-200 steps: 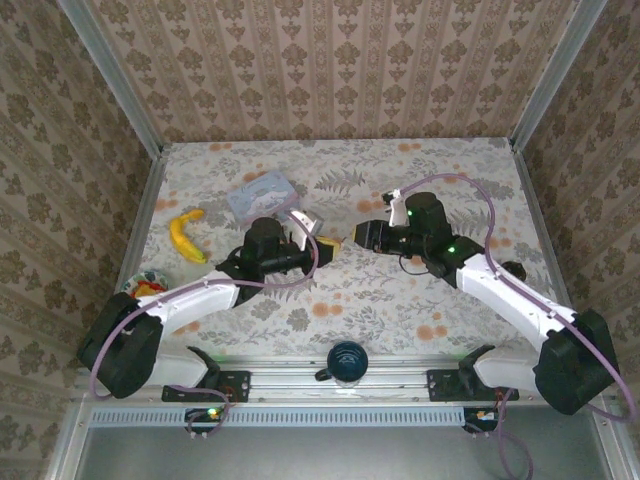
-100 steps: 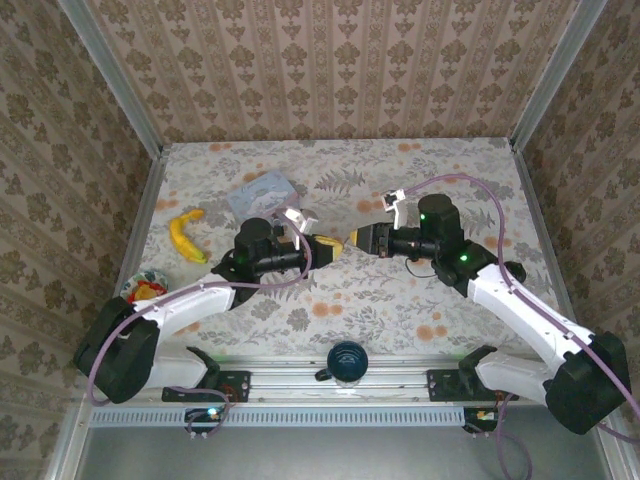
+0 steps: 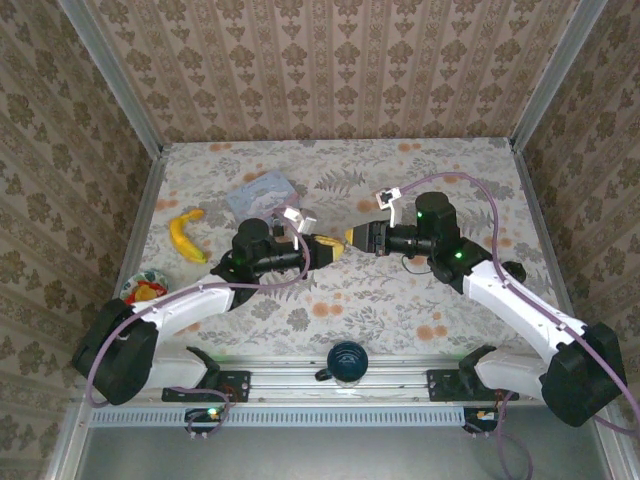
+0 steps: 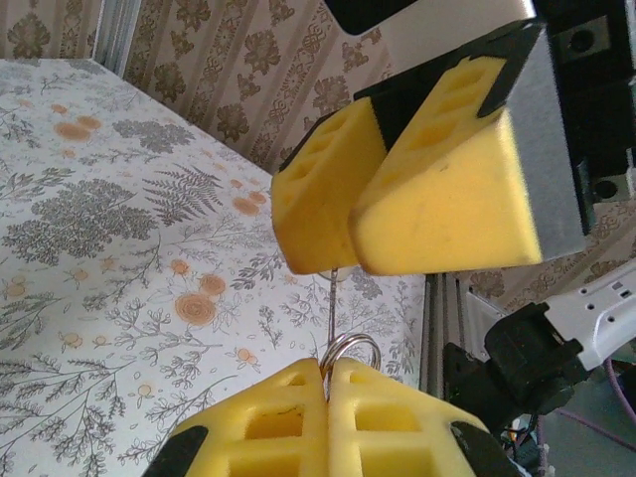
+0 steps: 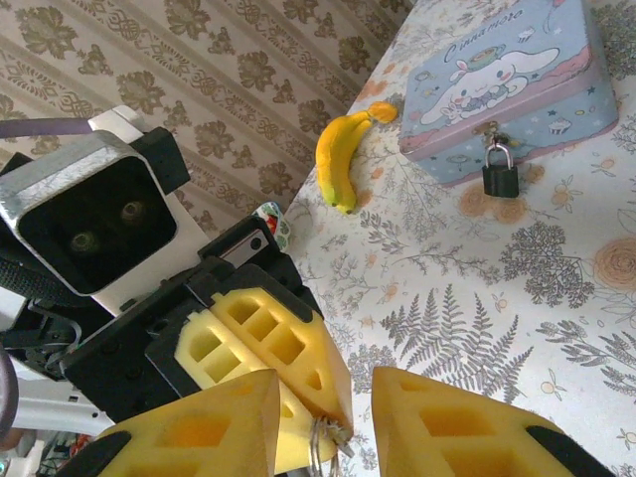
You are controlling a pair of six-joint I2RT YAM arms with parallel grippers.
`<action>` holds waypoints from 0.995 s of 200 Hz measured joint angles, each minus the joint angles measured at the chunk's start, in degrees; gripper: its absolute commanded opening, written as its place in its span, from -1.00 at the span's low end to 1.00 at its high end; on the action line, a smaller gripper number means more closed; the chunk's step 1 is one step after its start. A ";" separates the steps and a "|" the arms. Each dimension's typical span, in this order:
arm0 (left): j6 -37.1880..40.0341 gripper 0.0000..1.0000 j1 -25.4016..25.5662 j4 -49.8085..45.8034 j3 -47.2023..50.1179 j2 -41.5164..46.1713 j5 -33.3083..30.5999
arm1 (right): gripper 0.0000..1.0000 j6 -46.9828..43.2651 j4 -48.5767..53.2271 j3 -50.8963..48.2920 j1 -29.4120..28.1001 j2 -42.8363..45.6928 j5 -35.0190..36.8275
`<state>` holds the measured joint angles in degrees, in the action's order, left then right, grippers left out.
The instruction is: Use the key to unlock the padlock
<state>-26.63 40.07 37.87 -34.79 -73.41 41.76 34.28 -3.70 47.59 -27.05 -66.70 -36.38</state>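
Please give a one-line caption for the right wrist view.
Left gripper holds the key ring between the right gripper's open fingers; padlock hangs on the tin.

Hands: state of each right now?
Left hand: closed, holding the key ring.
Right hand: open, fingers either side of the key ring.

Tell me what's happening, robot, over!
Left gripper shut on key ring. Right gripper open, straddling it. Padlock hanging shut on tin, untouched. Banana beside tin, not blocking.
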 measured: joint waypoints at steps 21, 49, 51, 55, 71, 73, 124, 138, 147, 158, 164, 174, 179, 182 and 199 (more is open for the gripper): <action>-0.44 -1.00 0.00 0.42 0.11 0.07 0.28 | -0.36 0.00 0.00 -0.11 0.00 -0.02 0.00; -0.79 -1.00 0.00 0.55 0.22 0.07 0.44 | -0.37 0.22 -0.46 -0.59 0.00 -0.02 -0.09; -0.81 -1.00 0.00 0.59 0.22 0.07 0.44 | -0.37 0.26 -0.48 -0.61 0.00 -0.02 -0.11; -0.81 -1.00 0.00 0.68 0.22 0.07 0.44 | -0.37 0.39 -0.57 -0.68 0.00 -0.02 -0.13; -0.85 -1.00 0.00 1.33 0.22 0.07 0.46 | -0.38 0.55 -1.09 -0.81 0.00 -0.09 -0.17; -0.87 -1.00 0.00 1.42 0.22 0.07 0.46 | -0.38 0.59 -1.14 -0.81 0.00 -0.09 -0.20; -1.90 -1.00 0.00 2.75 0.26 0.07 0.48 | -0.55 1.09 -2.58 -0.85 0.00 -1.01 -0.59; -2.12 -1.00 -0.02 2.75 0.28 0.07 0.48 | -0.65 1.51 -2.99 -0.85 -0.02 -1.05 -0.94; -2.14 -1.00 -0.04 2.82 0.28 0.07 0.50 | -0.73 1.77 -3.32 -0.85 -0.02 -1.09 -1.18; -2.19 -1.00 -0.04 2.80 0.28 0.07 0.48 | -0.84 1.84 -3.54 -0.85 -0.02 -1.09 -1.42; -2.25 -1.00 -0.04 2.82 0.28 0.07 0.48 | -0.89 2.01 -3.67 -0.85 -0.02 -1.09 -1.49; -2.36 -1.00 -0.07 2.82 0.33 0.07 0.48 | -0.98 2.10 -3.87 -0.85 -0.02 -1.09 -1.64; -2.40 -1.00 -0.07 2.82 0.33 0.07 0.48 | -1.00 1.95 -3.89 -0.85 -0.02 -1.09 -1.62; -2.54 -1.00 -0.07 2.82 0.33 0.07 0.50 | -1.00 2.08 -3.85 -0.85 -0.02 -1.09 -1.62; -2.99 -0.82 -0.07 2.91 0.39 0.07 0.48 | -1.00 2.12 -3.85 -0.85 -0.02 -1.09 -1.62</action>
<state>-29.63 40.01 40.77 -34.39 -73.34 42.24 36.40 -7.55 46.74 -27.07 -67.79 -38.00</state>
